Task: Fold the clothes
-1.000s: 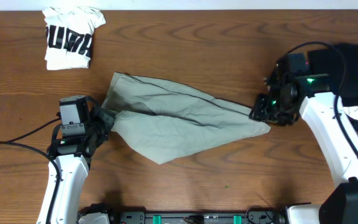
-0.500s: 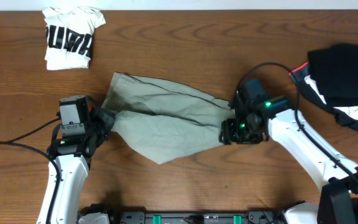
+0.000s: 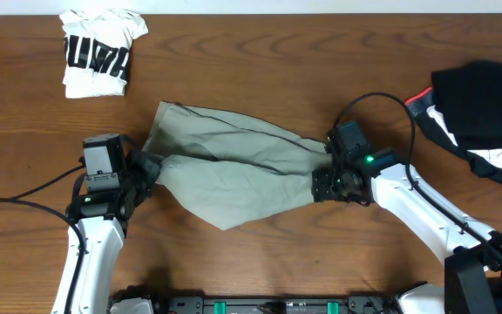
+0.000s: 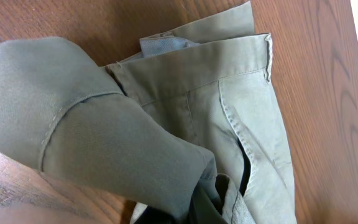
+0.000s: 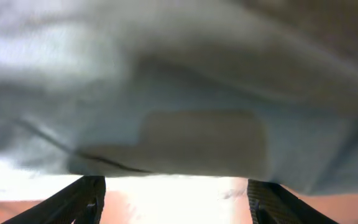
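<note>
The left gripper (image 3: pixel 145 168) is clamped on the bunched 9 o'clock end of the khaki shorts (image 3: pixel 234 166), the right gripper (image 3: pixel 319 185) spreads wide against their 3 o'clock edge, and bare table (image 3: pixel 260 70) lies open at 12 and 6 o'clock.

shorts (image 3: pixel 234 166): pale khaki grey-green, plain, no pattern; lining (image 4: pixel 163 45) lighter, greyish
tee (image 3: pixel 97 54): white with black print
table (image 3: pixel 260 52): mid-brown, wood grain
garment heap (image 3: pixel 482 105): black, with white, red and green edges
</note>
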Robot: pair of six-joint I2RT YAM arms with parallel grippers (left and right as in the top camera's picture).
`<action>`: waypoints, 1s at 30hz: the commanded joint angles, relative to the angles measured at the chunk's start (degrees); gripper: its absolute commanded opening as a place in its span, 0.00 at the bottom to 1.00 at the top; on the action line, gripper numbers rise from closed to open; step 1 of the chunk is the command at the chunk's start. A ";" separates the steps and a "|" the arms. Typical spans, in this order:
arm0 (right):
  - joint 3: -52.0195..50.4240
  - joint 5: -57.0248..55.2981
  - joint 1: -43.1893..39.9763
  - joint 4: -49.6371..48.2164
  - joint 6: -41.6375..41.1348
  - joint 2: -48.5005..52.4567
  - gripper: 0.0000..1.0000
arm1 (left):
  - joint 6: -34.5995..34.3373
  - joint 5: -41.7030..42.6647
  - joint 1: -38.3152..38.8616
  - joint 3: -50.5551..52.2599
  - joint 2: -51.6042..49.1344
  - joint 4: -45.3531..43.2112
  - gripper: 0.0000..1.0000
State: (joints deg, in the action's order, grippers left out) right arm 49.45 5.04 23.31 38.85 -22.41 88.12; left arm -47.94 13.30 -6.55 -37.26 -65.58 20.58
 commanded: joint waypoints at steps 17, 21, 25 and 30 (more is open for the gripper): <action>-0.50 -3.37 0.44 -8.39 -4.37 6.12 0.72 | 0.79 -0.94 -0.24 -0.81 0.00 -0.09 0.06; -0.50 -3.91 0.44 -9.14 -5.05 6.84 0.31 | 0.79 -0.96 -0.24 -0.81 -0.02 -0.09 0.06; -0.31 -5.05 0.22 -9.31 -6.56 6.75 0.01 | 0.79 -0.96 -0.24 -0.81 0.00 -0.09 0.06; 1.42 -5.03 0.24 -8.37 -7.39 5.18 0.01 | 1.90 -0.98 -0.24 -0.81 0.00 -0.11 0.06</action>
State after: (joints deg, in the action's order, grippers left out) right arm 49.43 1.26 23.31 30.13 -28.49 94.24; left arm -47.68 13.30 -6.55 -37.26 -65.58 20.58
